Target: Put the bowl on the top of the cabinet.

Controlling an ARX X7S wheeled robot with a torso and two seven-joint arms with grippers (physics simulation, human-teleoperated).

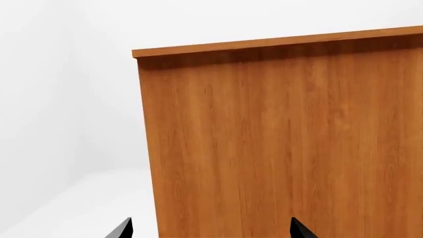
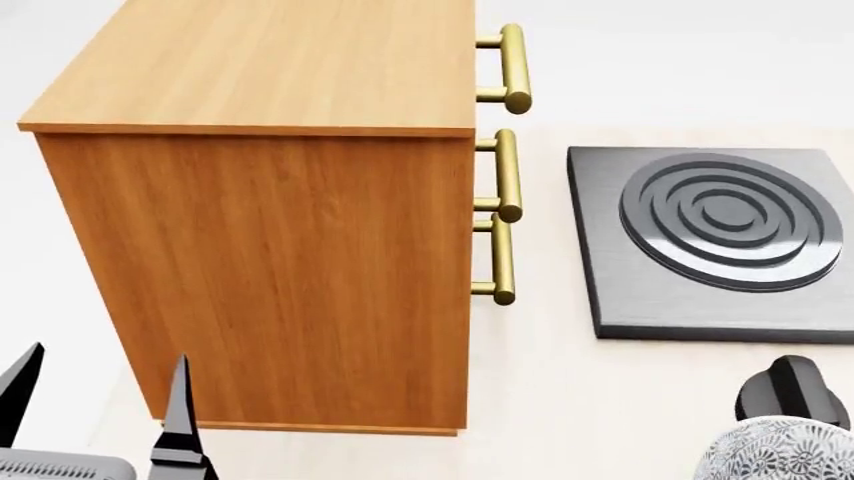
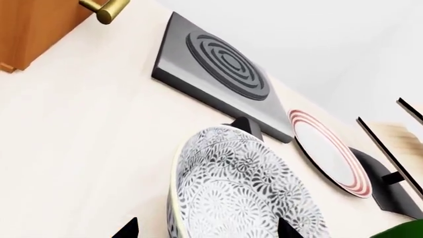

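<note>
Right wrist view shows my right gripper (image 3: 208, 229) spread wide around the bowl (image 3: 244, 193), unclosed; next I clamp and lift it to the cabinet (image 2: 280, 250) top.

Grey square hotplate (image 2: 641, 290) with raised concentric rings lies flat on pale worktop (image 2: 561, 390). Beside it, white plate with red rings (image 3: 328, 151) stands on a dark holder (image 3: 387, 183).

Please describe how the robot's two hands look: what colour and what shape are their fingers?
The left hand has thin, flat black fingers that taper to sharp points, above a pale grey ribbed body. Of the right hand, only two black pointed fingertips show. No cables or markings are visible.
</note>
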